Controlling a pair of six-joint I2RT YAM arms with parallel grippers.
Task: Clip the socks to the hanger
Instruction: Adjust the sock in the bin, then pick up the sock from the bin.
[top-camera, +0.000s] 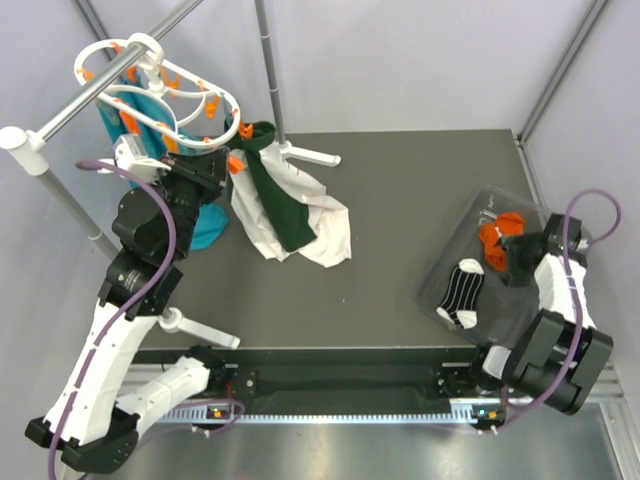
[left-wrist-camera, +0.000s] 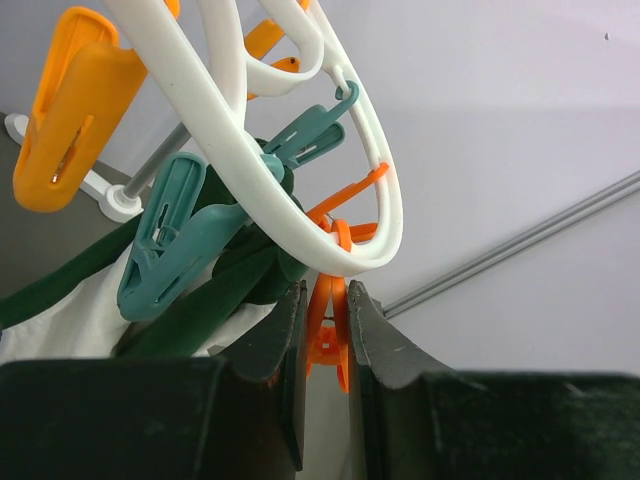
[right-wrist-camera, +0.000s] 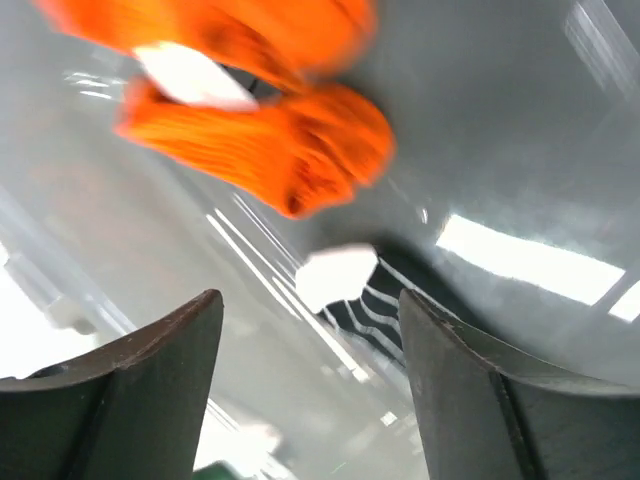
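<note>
The white oval hanger (top-camera: 170, 80) hangs on the rail at the back left; it also shows in the left wrist view (left-wrist-camera: 250, 150). My left gripper (top-camera: 228, 162) is raised to its near rim and is shut on a dangling orange clip (left-wrist-camera: 328, 335), with both fingers pressed flat on the clip's sides. Orange socks (top-camera: 495, 233) and a dark striped sock (top-camera: 463, 290) lie in the clear bin at the right. My right gripper (top-camera: 512, 257) hovers open over them. In its wrist view an orange sock (right-wrist-camera: 300, 150) and the striped sock (right-wrist-camera: 365, 300) lie below the fingers.
A clear plastic bin (top-camera: 440, 262) sits at the table's right edge. White and dark green cloths (top-camera: 290, 215) hang from the hanger onto the table, and a teal cloth (top-camera: 207, 225) hangs behind my left arm. The grey rail (top-camera: 100, 85) and an upright pole (top-camera: 268, 70) stand at the back. A teal clip (left-wrist-camera: 170, 250) holds the green cloth.
</note>
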